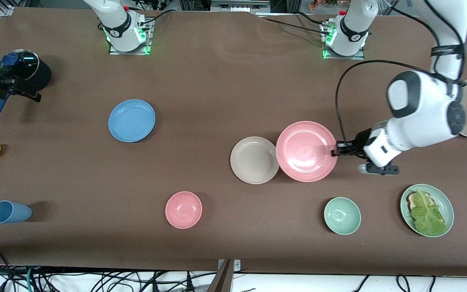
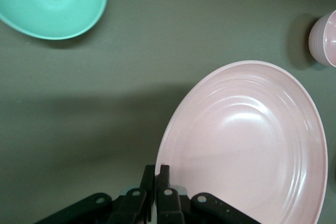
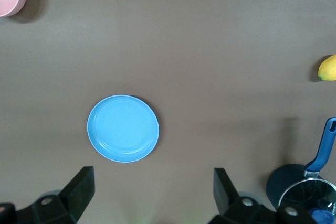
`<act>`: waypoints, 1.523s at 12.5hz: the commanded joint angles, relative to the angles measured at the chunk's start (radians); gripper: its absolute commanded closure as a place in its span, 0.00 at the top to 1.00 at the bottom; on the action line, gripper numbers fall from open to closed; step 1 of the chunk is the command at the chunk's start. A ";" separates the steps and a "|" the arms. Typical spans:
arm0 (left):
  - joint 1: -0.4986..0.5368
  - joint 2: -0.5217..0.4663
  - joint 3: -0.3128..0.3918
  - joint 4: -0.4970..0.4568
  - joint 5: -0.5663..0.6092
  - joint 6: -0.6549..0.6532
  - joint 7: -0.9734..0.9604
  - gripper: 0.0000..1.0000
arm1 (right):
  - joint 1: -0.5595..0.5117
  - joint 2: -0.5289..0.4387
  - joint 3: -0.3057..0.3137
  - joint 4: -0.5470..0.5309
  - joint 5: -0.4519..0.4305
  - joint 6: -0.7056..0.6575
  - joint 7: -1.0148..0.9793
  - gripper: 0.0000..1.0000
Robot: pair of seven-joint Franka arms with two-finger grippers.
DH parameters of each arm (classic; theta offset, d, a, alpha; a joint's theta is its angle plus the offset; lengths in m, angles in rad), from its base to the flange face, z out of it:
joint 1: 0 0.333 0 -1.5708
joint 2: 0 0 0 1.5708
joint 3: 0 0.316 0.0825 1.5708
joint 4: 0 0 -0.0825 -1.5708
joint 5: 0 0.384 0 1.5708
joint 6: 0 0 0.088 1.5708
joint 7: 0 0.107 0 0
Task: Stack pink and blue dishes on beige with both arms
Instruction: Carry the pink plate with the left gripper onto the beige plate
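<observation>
The left end effector (image 1: 333, 153) was pinched on the rim of the pink plate (image 1: 305, 151), carried overlapping the beige plate (image 1: 254, 159); the blue plate (image 1: 131, 120) lay on the desk (image 1: 217, 81) below the spread right end effector (image 3: 152, 195), all seemingly light, stiff, slippery, best gripped at the rim.

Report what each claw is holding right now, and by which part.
The left claw is shut on the pink plate, pinching its rim at the edge toward the left arm's end. The right claw, open above the table, holds nothing.
</observation>
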 commanded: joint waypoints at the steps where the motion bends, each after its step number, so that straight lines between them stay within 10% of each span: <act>1: -0.078 0.057 0.012 0.006 0.025 0.103 -0.041 0.00 | -0.007 -0.004 0.007 0.012 0.003 -0.018 0.012 1.00; 19: -0.319 0.175 0.014 -0.213 0.024 0.617 -0.208 0.01 | -0.007 -0.004 0.007 0.012 0.003 -0.024 0.007 1.00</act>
